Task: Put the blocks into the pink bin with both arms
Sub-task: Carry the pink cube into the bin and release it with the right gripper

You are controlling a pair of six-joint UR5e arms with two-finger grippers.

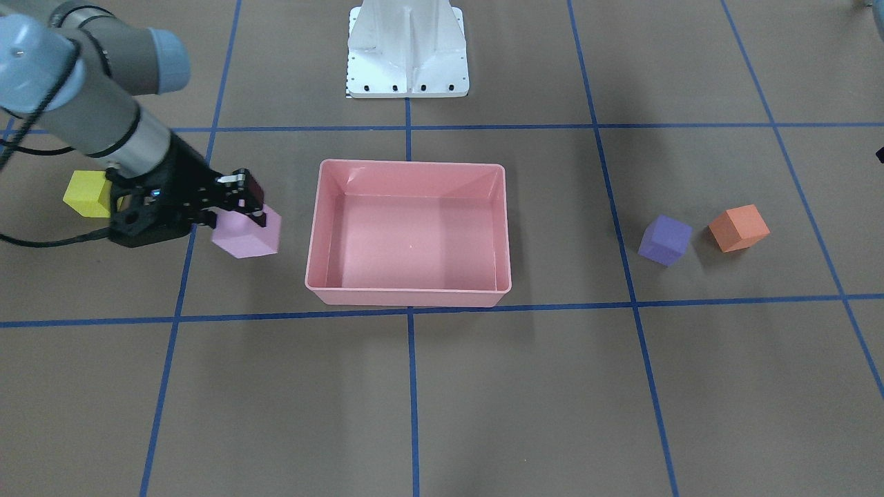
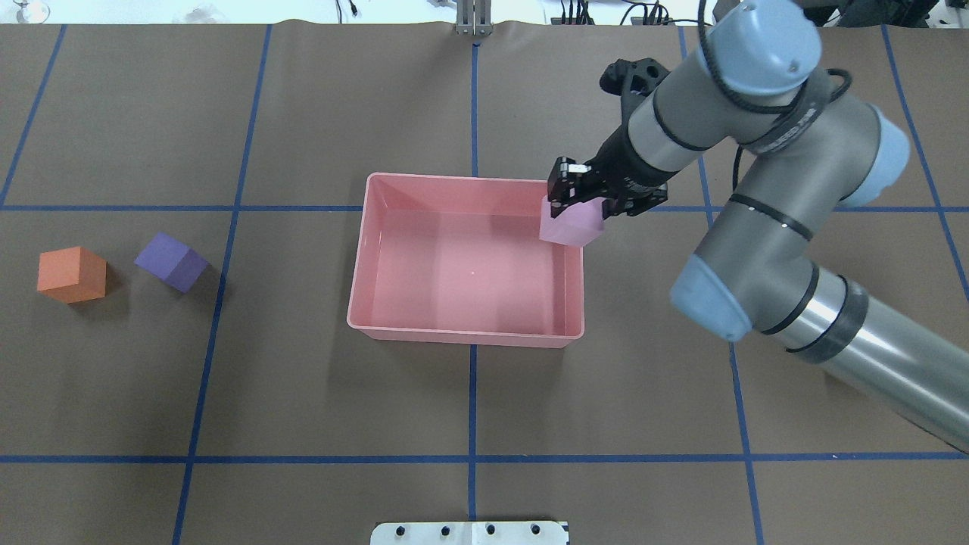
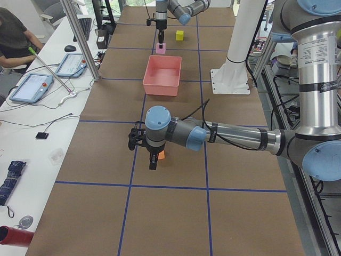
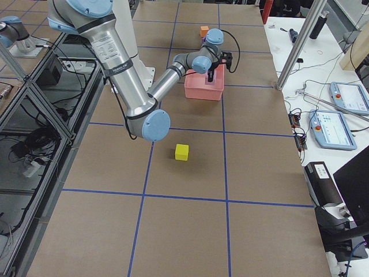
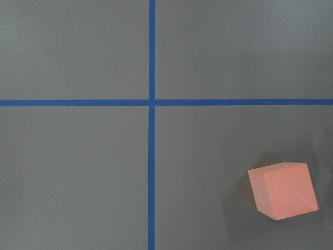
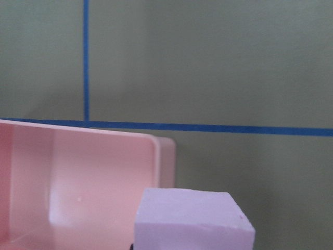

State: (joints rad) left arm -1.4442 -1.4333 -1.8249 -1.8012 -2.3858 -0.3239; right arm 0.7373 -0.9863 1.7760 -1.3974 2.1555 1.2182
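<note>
The pink bin (image 2: 462,338), a shallow salmon tray with a rolled rim, sits flat and holds no block. The light pink block (image 2: 571,225) is clamped in the right gripper (image 2: 575,203), off the table at the bin's far right corner. The yellow block (image 1: 86,194) lies further right of the bin. Well left of the bin, the purple block (image 2: 172,262) lies nearer and the orange block (image 2: 72,275) just beyond it, both askew to the bin. The left gripper (image 3: 153,161) hangs over the orange one; its jaws cannot be judged.

arms (image 2: 870,363) grey-silver | joint caps (image 2: 764,38) light-blue | cables (image 1: 48,244) black | base (image 1: 407,55) white
</note>
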